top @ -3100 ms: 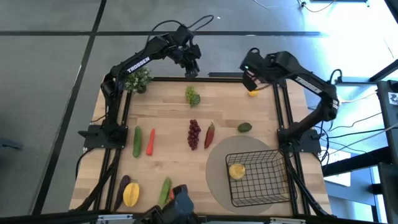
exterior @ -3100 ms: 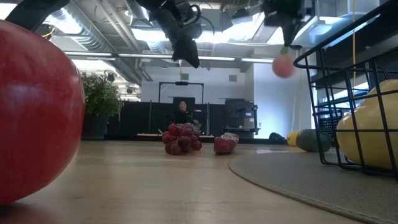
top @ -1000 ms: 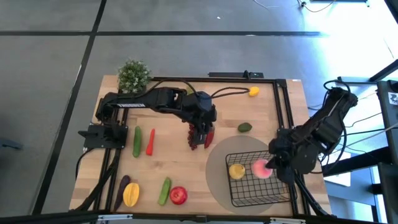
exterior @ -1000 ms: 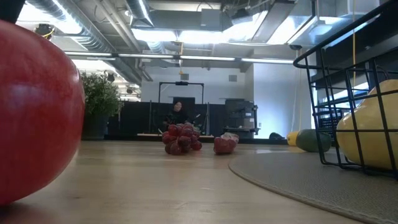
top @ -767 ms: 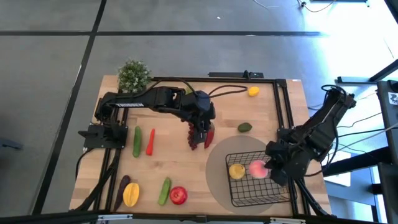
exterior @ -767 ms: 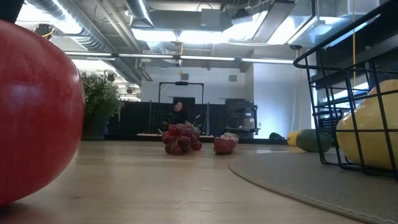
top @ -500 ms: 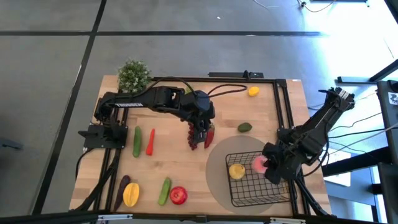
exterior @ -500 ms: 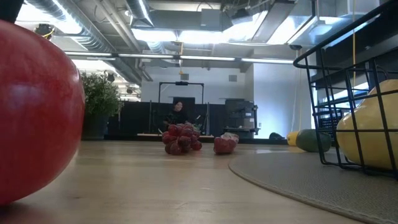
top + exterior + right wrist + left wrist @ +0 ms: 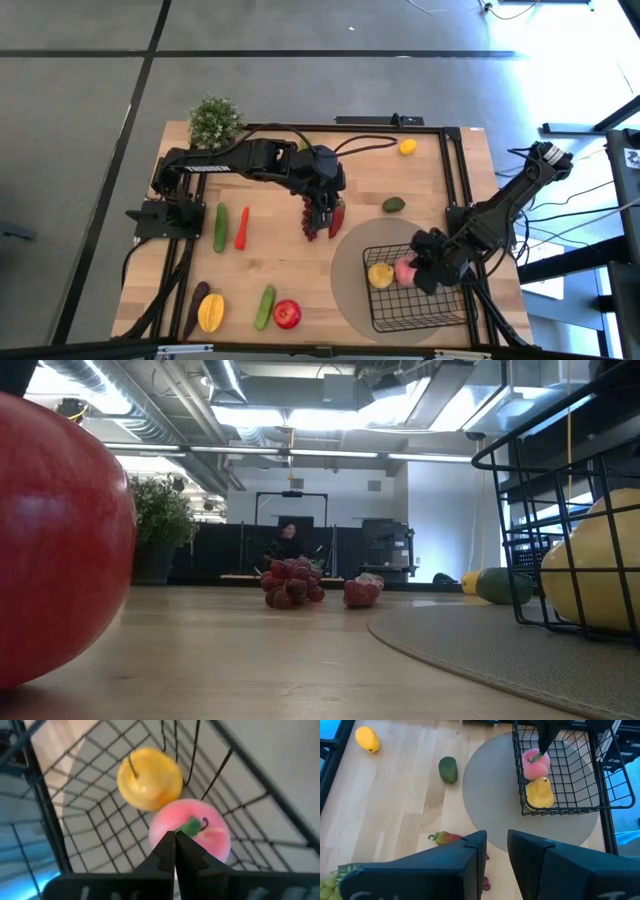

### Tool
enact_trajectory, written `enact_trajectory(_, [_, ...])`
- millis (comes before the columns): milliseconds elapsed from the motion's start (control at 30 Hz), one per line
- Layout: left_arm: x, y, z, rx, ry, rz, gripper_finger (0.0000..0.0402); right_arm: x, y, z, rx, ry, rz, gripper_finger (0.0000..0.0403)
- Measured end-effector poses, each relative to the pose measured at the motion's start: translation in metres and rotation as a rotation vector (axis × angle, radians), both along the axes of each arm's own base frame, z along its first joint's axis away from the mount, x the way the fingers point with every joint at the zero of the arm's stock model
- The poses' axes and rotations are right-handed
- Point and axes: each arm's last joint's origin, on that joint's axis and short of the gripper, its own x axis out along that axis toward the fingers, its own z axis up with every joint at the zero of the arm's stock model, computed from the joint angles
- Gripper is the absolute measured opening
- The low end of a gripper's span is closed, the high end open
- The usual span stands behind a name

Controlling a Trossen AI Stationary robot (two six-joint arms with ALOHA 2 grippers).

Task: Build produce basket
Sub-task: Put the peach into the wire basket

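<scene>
The wooden counter [image 9: 270, 260] carried a round grey mat [image 9: 350, 280] with the wire basket [image 9: 440, 300] on it. Directly on the wood lay a green cucumber [image 9: 220, 227], a carrot [image 9: 242, 227], dark red grapes [image 9: 311, 222], an avocado [image 9: 394, 205], a lemon [image 9: 407, 147], a red apple [image 9: 288, 314], a mango [image 9: 210, 314] and a potted plant [image 9: 216, 122].

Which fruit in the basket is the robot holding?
The pink peach. The right tool is pinched shut on its green leaf, while the yellow pear beside it in the basket sits untouched.
</scene>
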Motion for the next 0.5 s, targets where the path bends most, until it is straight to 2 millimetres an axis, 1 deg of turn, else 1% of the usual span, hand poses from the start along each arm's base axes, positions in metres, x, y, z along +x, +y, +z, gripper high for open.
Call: enact_trajectory(500, [0.0002,0.0,-0.0003,0.0,0.001,0.0,0.0067,0.0076,-0.0081,0.0003,-0.053,-0.02,0.023,0.0])
